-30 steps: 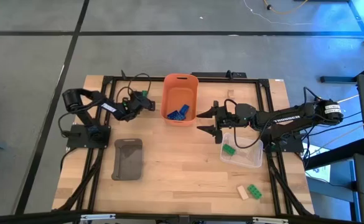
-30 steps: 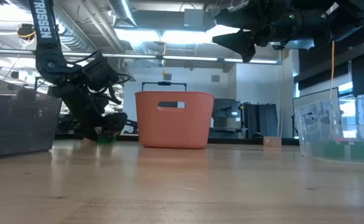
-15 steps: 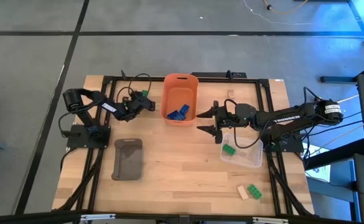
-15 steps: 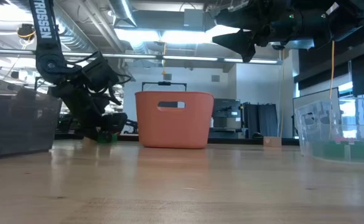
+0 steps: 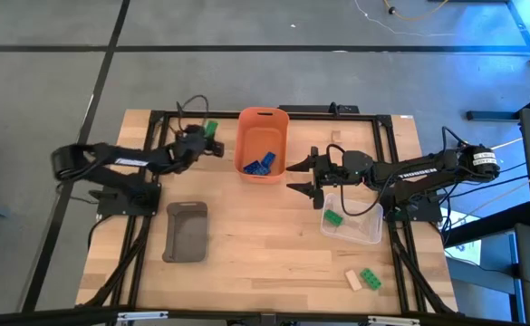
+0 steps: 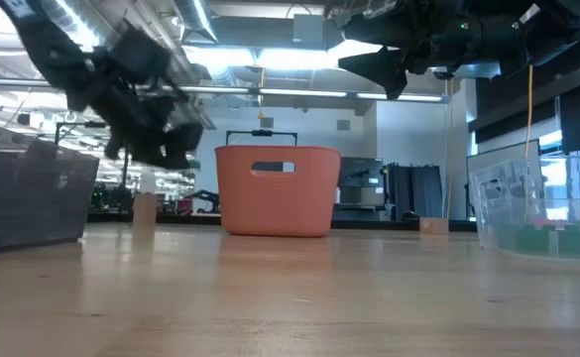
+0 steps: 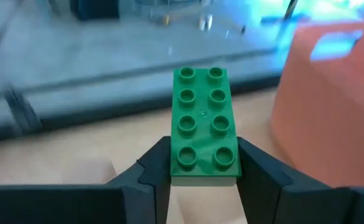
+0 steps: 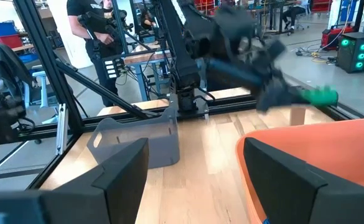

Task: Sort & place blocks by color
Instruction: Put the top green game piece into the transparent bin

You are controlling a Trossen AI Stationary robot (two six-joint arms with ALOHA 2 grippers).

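My left gripper (image 5: pixel 203 138) hangs above the table's far left, just left of the orange bin (image 5: pixel 262 145), and is shut on a green block (image 7: pixel 203 124). The right wrist view also shows the green block (image 8: pixel 322 96). A tan block (image 6: pixel 145 206) stands on the table below it. Blue blocks (image 5: pixel 258 164) lie in the orange bin. A green block (image 5: pixel 333 217) lies in the clear bin (image 5: pixel 364 234). My right gripper (image 5: pixel 303 174) hovers open between the two bins, holding nothing. My left gripper pinches the green block's two long sides (image 7: pixel 174 163) between its two fingers, at the end nearest the wrist. The fingers come nearly level from the table's left and lie along the block. The block sticks out past the fingertips, studs up, lifted clear of the table.
A grey tray (image 5: pixel 187 231) lies near the left arm's base. A tan block (image 5: pixel 353 280) and a green block (image 5: pixel 371 278) lie at the near right. A black frame (image 5: pixel 156 118) borders the tabletop. Bare wood spans the table's middle and near side.
My left gripper has risen off the table with the green block, which now hangs clear of the wood, and its arm has swung out toward the table's left. A tan block that stood behind the gripper now shows in the low view.
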